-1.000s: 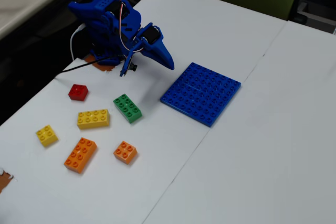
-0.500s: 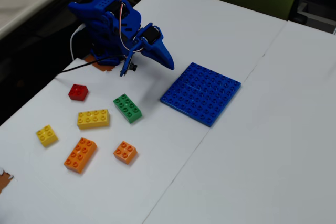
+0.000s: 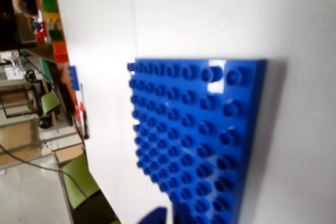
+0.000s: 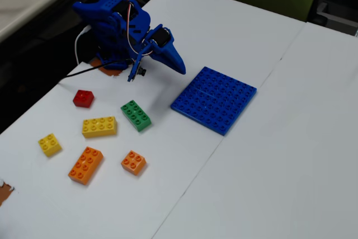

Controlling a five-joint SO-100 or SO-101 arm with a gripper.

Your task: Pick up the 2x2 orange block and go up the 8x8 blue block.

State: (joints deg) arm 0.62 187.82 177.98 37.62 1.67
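The 2x2 orange block (image 4: 133,162) lies on the white table near the front left in the fixed view, apart from everything. The 8x8 blue block (image 4: 214,99) lies flat in the table's middle; it takes up the centre and lower middle of the wrist view (image 3: 199,140). My gripper (image 4: 180,68) is on the folded blue arm, hovering just left of the blue block's far corner and far from the orange block. Its jaws look closed and hold nothing. In the wrist view only a blue tip of the gripper (image 3: 155,216) shows at the bottom edge. The orange block is out of the wrist view.
Left of the baseplate lie a green 2x4 brick (image 4: 136,115), a yellow 2x4 brick (image 4: 99,126), a red 2x2 brick (image 4: 83,98), a yellow 2x2 brick (image 4: 50,144) and a longer orange 2x4 brick (image 4: 85,165). The arm's base (image 4: 106,32) stands at the table's far left edge.
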